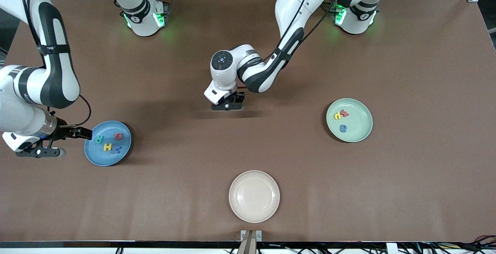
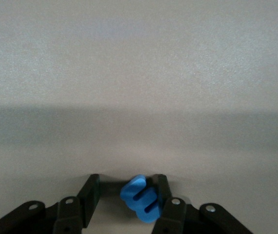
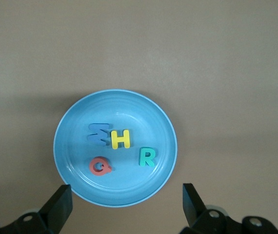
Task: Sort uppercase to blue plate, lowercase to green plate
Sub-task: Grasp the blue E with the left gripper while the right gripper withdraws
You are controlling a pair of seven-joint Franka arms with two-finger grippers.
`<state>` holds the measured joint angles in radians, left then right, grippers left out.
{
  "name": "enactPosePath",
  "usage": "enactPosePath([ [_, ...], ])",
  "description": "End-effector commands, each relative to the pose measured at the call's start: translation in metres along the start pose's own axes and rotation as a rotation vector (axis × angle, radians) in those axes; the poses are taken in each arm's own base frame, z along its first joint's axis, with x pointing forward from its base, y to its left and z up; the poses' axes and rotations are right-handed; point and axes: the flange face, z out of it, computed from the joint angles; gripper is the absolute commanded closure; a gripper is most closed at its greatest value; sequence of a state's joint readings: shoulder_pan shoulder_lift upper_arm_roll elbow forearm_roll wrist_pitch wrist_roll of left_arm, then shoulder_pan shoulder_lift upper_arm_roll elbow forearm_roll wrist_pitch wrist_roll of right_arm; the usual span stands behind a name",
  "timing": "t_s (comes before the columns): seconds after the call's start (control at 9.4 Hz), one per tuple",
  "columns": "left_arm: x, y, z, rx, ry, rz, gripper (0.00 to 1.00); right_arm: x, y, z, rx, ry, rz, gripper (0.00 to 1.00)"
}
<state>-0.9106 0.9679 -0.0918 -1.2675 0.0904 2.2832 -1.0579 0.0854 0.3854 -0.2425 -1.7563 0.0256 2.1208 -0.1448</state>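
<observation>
The right gripper [image 1: 73, 132] moves, fingers wide and empty, at the rim of the blue plate [image 1: 93, 153] – H [image 3: 120, 139], M [image 3: 99, 133], R [image 3: 147, 157], Q [image 3: 100, 165] in it. The left gripper [image 2: 124, 192], low over bare brown table [image 1: 248, 52], half-closed around the blue m [image 2: 140, 197]. A cream plate [image 1: 254, 196] lies nearest the front camera; the green plate [image 1: 360, 130] at the left arm's end holds three letters.

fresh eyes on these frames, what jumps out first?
The left gripper is down at the bare middle of the table, its fingers closing around a small blue lowercase m. The blue plate at the right arm's end holds the H, M, R and Q, with the open right gripper moving beside it. The green plate holds three letters; a cream plate, nearest the front camera, holds nothing.
</observation>
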Motion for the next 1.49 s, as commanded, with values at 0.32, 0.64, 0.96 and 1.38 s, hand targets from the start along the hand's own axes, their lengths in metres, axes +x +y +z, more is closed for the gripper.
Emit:
enactPosePath([
  [0.32,-0.012,0.011,0.009,-0.006,0.001,-0.094,0.51,-0.021,0.023,-0.054,0.031,0.018,0.034,0.0],
  [0.64,-0.016,0.014,0.006,-0.014,-0.006,-0.138,0.55,-0.036,0.021,-0.098,0.054,0.015,0.031,0.0],
  [0.96,-0.017,0.014,0.008,-0.011,-0.007,-0.135,0.77,-0.052,0.003,-0.145,0.086,0.022,-0.011,0.0],
  [1.38,-0.008,0.009,-0.001,-0.006,0.0,-0.139,1.0,-0.064,-0.063,-0.217,0.096,0.022,-0.139,0.0],
])
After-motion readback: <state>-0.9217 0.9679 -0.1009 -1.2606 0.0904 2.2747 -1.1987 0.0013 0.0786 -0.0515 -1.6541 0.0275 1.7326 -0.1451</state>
